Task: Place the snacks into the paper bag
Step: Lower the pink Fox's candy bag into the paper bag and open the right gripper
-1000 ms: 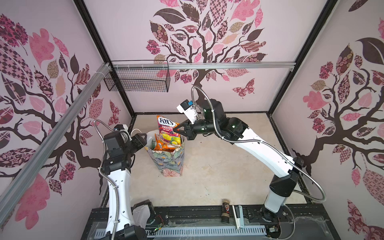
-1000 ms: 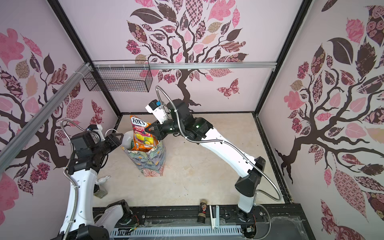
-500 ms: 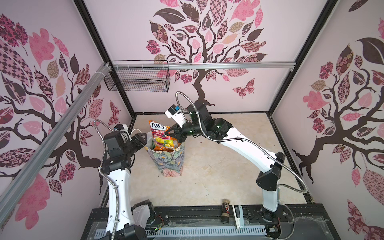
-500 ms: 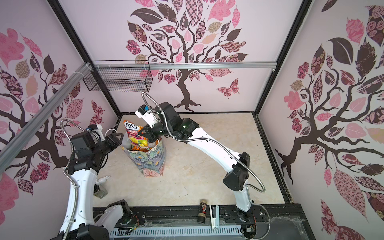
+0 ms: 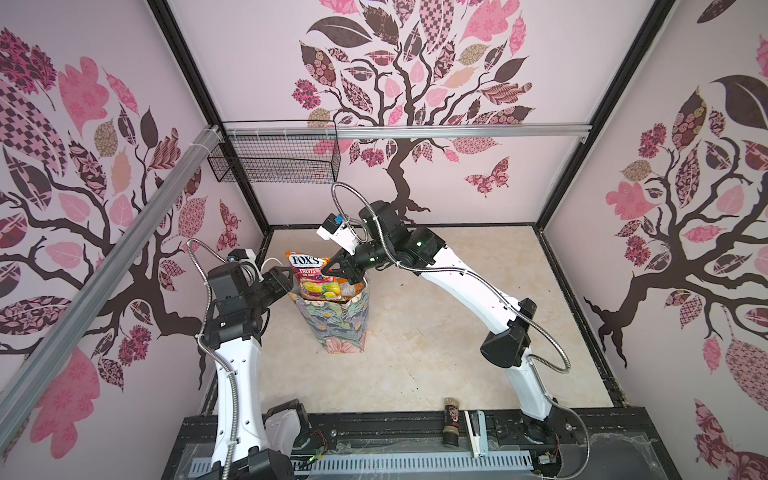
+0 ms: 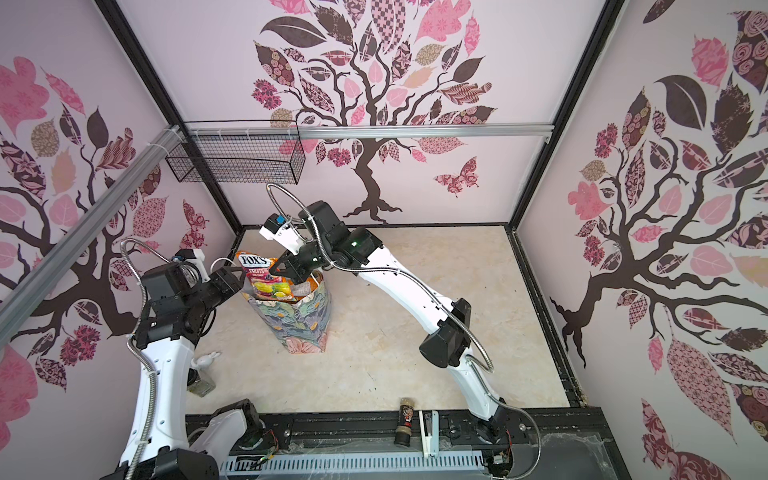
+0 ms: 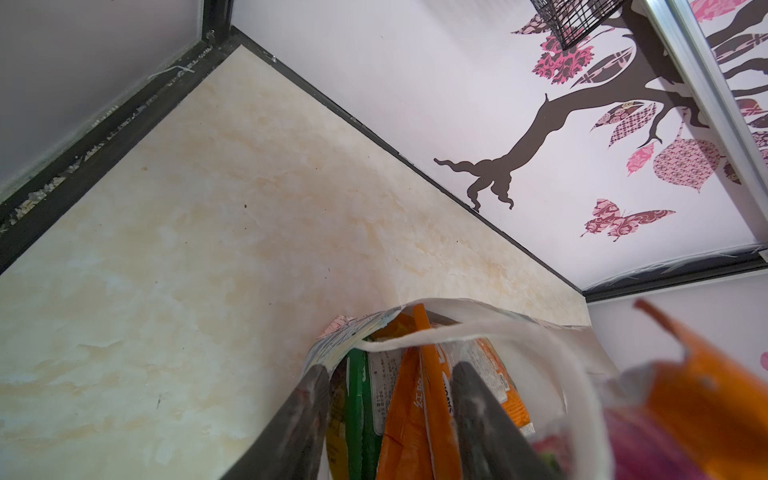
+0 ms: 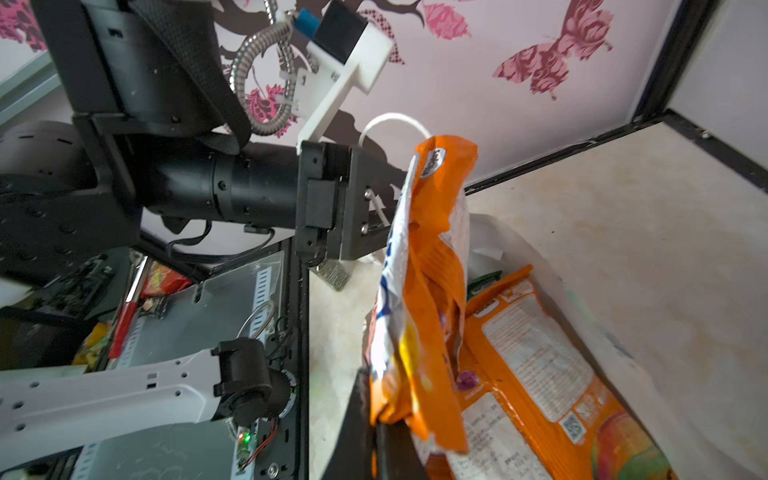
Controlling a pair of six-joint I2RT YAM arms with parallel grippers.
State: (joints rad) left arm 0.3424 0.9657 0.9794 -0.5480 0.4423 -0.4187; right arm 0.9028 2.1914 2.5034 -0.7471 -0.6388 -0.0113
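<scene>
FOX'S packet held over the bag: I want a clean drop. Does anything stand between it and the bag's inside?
The mouth of the floral paper bag is open, but orange and green packets standing inside crowd the space under the orange glossy FOX'S packet, and the left fingers sit at the rim.

Most snacks hidden inside paper bag

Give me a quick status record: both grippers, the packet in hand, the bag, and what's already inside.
right gripper: shut on FOX'S packet
FOX'S packet: upright, lower end in the bag's mouth, most of it above the rim
left gripper: jaws apart at the bag's rim, one finger apparently inside
paper bag: standing upright, mouth open
already inside: orange packets, green packet
not yet done: releasing the held packet
</scene>
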